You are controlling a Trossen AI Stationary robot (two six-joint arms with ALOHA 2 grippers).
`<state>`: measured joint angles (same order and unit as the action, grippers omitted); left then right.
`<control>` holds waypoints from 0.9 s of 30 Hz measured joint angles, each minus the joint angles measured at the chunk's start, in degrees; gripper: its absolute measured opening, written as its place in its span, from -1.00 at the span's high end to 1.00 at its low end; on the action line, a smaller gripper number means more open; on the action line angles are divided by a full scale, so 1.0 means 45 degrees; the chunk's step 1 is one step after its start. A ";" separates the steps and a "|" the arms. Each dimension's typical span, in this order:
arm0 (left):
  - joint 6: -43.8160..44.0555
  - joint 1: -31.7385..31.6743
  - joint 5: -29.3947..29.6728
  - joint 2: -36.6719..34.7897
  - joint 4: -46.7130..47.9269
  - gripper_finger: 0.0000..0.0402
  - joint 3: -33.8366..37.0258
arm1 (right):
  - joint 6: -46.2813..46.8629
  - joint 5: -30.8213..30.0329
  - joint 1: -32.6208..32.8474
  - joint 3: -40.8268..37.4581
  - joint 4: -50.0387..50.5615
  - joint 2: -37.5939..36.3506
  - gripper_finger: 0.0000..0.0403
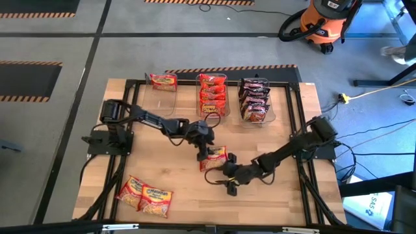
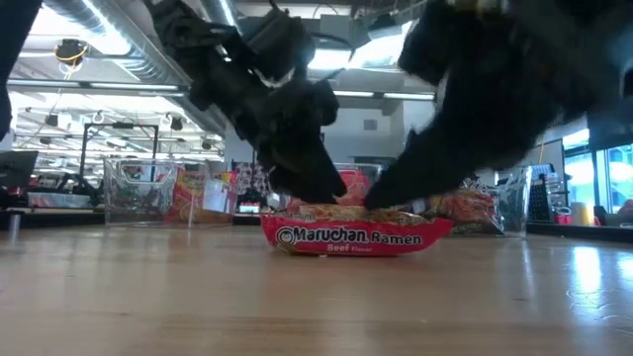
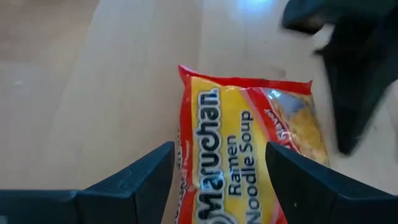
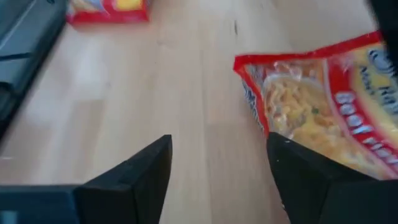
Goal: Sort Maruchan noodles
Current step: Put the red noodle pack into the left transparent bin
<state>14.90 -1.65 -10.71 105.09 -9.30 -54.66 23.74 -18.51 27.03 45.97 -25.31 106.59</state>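
From above, the left gripper (image 1: 203, 155) and the right gripper (image 1: 229, 185) meet near the middle of the bench (image 1: 162, 175) over one red Maruchan packet (image 1: 214, 158), which lies flat with its long axis running roughly across the bench. Three clear bins (image 1: 211, 97) along the far edge hold packets already grouped by colour, and two orange-yellow packets (image 1: 144, 195) wait by the near left corner, so this red one is probably bound for the left bin. At table height the packet (image 2: 356, 235) rests on the wood, its printed long side facing the camera, both dark arms stooping over it from above. The left wrist view shows that arm's fingers (image 3: 134, 183) spread to either side of the packet's (image 3: 249, 155) end, set to close across its narrow width, though not pinching it. The right wrist view shows its fingers (image 4: 134, 177) also spread, the packet (image 4: 317, 106) lying off to one side beyond them, apparently let go.
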 joint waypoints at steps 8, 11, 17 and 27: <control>0.0491 -0.0615 -0.0669 0.0313 0.0242 -0.22 -0.0328 | -0.0356 -0.0668 -0.0005 -0.0005 -0.0020 0.1129 -0.11; 0.0770 -0.0788 -0.1226 0.0313 0.0650 -0.21 -0.0318 | -0.0351 -0.0649 -0.0005 -0.0008 -0.0017 0.1136 -0.06; 0.1073 -0.0839 -0.1089 0.0313 0.1253 -0.21 -0.0318 | -0.0378 -0.0649 -0.0005 -0.0008 -0.0049 0.1136 -0.04; 0.2196 -0.1379 -0.2464 0.0849 0.1691 -0.21 -0.0344 | -0.0618 -0.0652 -0.0005 0.0138 -0.0548 0.1136 -0.04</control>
<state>24.78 -7.86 -21.80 108.91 -1.69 -56.21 20.96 -21.44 27.00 46.59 -27.78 111.70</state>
